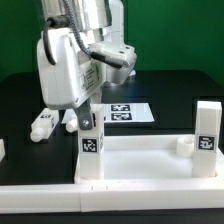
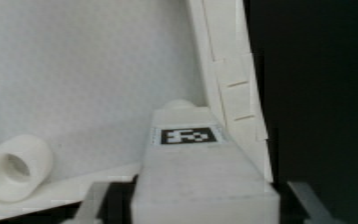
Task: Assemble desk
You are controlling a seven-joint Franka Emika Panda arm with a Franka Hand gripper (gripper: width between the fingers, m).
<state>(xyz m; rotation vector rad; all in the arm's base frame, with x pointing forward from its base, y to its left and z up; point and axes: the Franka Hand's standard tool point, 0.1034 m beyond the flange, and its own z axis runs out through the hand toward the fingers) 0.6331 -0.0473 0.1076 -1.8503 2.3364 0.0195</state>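
Black matte table (image 1: pixel 170 90) runs back to a plain green wall (image 1: pixel 170 40). At the near edge lies the large flat white plastic tabletop with a raised rim (image 1: pixel 140 168), taking up most of the foreground.

The bulky white two-finger gripper (image 1: pixel 88 118) reaches down from above over the tabletop's corner on the exterior view's left. It holds a short white square-sided plastic leg (image 1: pixel 91 155) upright by its upper end. A black-and-white square tag (image 1: pixel 91 143) faces the camera. The leg's lower end meets the tabletop at that corner; whether it sits in a socket cannot be told from here.

In the wrist view the grey fingers (image 2: pixel 98 205) press against the two sides of the leg (image 2: pixel 202 165), clamped on it. Beyond it lie the pale tabletop surface (image 2: pixel 87 80), its long rim (image 2: pixel 229 80) and one round corner socket (image 2: pixel 12 167), just beside the leg and empty.

A second white tagged leg (image 1: pixel 207 135) stands upright at the tabletop's corner on the exterior view's right. Two loose white legs (image 1: pixel 42 123) (image 1: pixel 72 120) lie on the table farther back on the exterior view's left, near each other. The marker board (image 1: pixel 135 112), thin, flat and white, lies farther back still, right of them.
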